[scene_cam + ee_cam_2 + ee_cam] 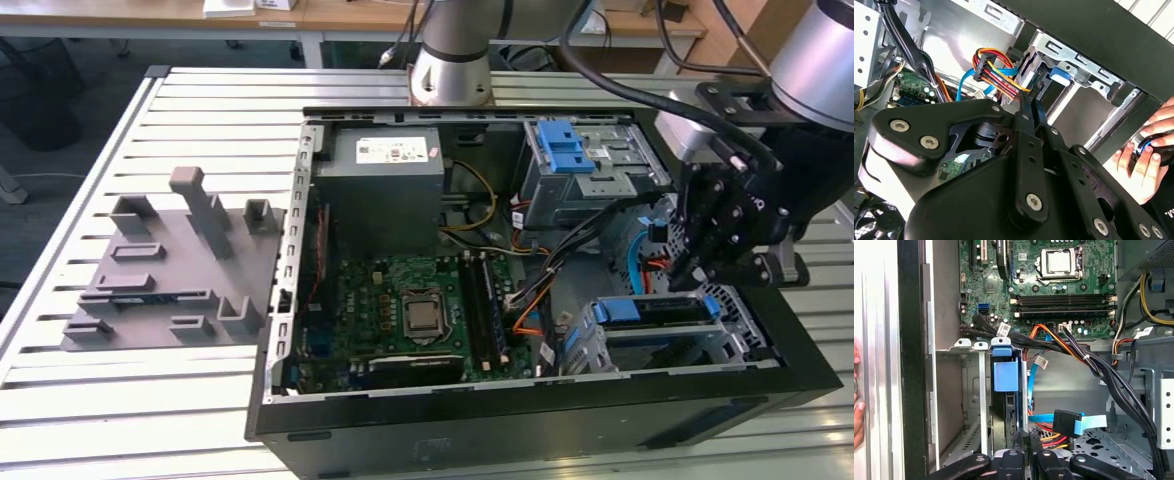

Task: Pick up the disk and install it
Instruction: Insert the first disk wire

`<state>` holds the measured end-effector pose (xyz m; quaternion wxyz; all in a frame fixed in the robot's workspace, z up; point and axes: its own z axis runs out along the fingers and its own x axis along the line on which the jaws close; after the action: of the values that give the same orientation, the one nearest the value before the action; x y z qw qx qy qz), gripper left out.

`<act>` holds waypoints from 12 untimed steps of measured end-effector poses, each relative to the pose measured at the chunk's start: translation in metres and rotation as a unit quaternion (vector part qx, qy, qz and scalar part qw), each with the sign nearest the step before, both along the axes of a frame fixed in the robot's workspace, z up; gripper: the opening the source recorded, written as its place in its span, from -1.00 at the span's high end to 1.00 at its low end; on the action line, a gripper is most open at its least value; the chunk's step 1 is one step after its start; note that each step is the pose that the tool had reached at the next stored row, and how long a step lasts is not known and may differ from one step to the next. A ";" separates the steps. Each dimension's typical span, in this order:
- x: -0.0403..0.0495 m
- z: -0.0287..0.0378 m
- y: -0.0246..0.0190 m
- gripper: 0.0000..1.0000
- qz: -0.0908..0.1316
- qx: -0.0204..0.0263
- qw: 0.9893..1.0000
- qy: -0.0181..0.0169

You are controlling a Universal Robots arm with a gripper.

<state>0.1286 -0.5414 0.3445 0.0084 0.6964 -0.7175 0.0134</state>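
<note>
Shows black metal gripper (683, 278) (1025, 440) closed, most likely gripping something. Places flat disk in blue plastic carrier (650, 311) (1005, 375) just beneath its tips, slotted in grey metal cage (742, 336), exterior view's right.

No words or numbers can be read; the white sticker (387, 152) on the grey box (380, 195) has print too small to tell; little white tags (1003, 330) hang on the black wires (1106, 377); white letters (1168, 212) on a dark sleeve (1169, 223) are cut off.

One gripper (691, 272), one computer case (534, 425), one motherboard (387, 300), one fixture (167, 270).
</note>
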 end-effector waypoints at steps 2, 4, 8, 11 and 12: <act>0.0000 -0.0005 -0.0013 0.67 0.000 0.000 1.000 0.000; 0.0000 -0.0012 -0.0017 0.67 0.000 0.000 1.000 0.000; 0.0000 -0.0016 -0.0018 0.67 0.000 0.000 1.000 0.000; 0.0000 -0.0017 -0.0017 0.67 0.000 0.000 1.000 0.000; 0.0000 -0.0017 -0.0017 0.67 -0.001 0.000 1.000 0.000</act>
<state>0.1286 -0.5432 0.3428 0.0086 0.6954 -0.7184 0.0132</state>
